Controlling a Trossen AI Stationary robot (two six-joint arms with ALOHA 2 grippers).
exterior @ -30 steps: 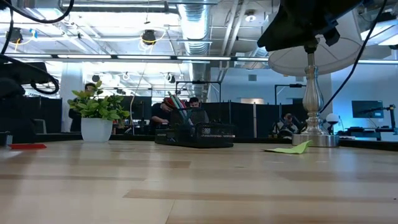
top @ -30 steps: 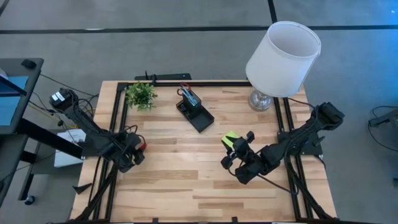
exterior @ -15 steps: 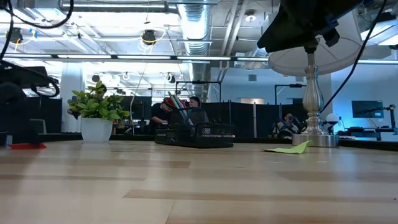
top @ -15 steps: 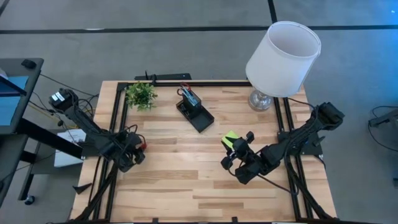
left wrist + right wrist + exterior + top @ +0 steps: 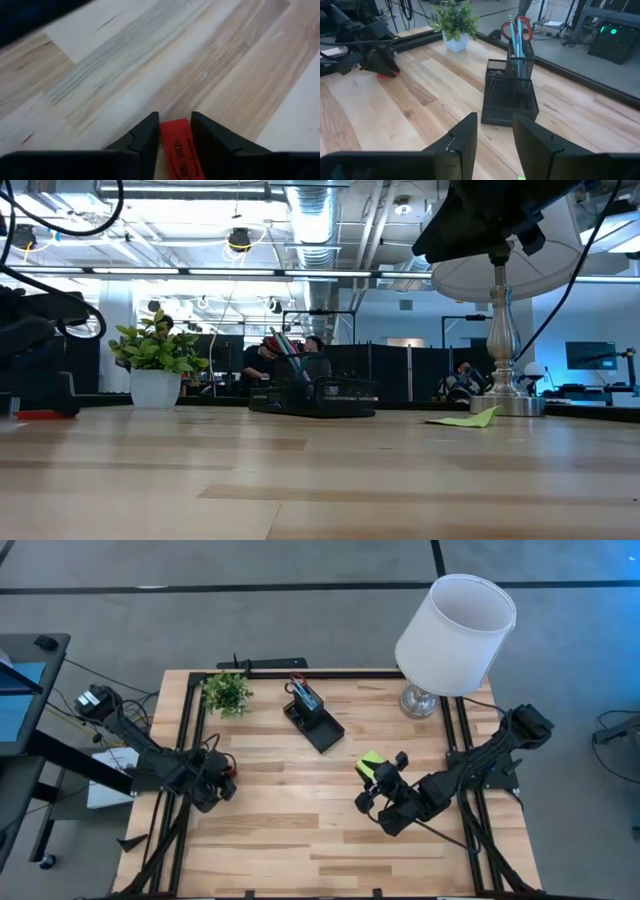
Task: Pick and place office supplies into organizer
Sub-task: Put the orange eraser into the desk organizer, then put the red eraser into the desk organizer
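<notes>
My left gripper (image 5: 224, 779) is low at the table's left edge, with a small flat red piece (image 5: 176, 142) with dark lettering between its fingers; in the low view the piece (image 5: 35, 415) lies on the table. The black mesh organizer (image 5: 315, 718) stands at the far middle, with red-handled scissors (image 5: 516, 27) and pens (image 5: 521, 37) upright in its cup. My right gripper (image 5: 383, 786) hovers open at the right, just nearer than the lime-green sticky-note pad (image 5: 370, 762), which lies flat on the wood. My left gripper has the red piece's end (image 5: 175, 131) pinched between its two fingers, one finger (image 5: 147, 135) on each long side. The fingers slant down at it from the table's left side. In the low view the piece still lies on the table.
A small potted plant (image 5: 227, 692) stands at the far left corner. A white-shaded lamp (image 5: 455, 625) with a silver base (image 5: 420, 700) is at the far right. Bare wood (image 5: 300, 810) spreads across the table's middle and near half. People sit in the room beyond.
My left gripper has come down toward the table at the red piece; its dark finger now stands beside the piece in the low view. The right arm has kept still.
</notes>
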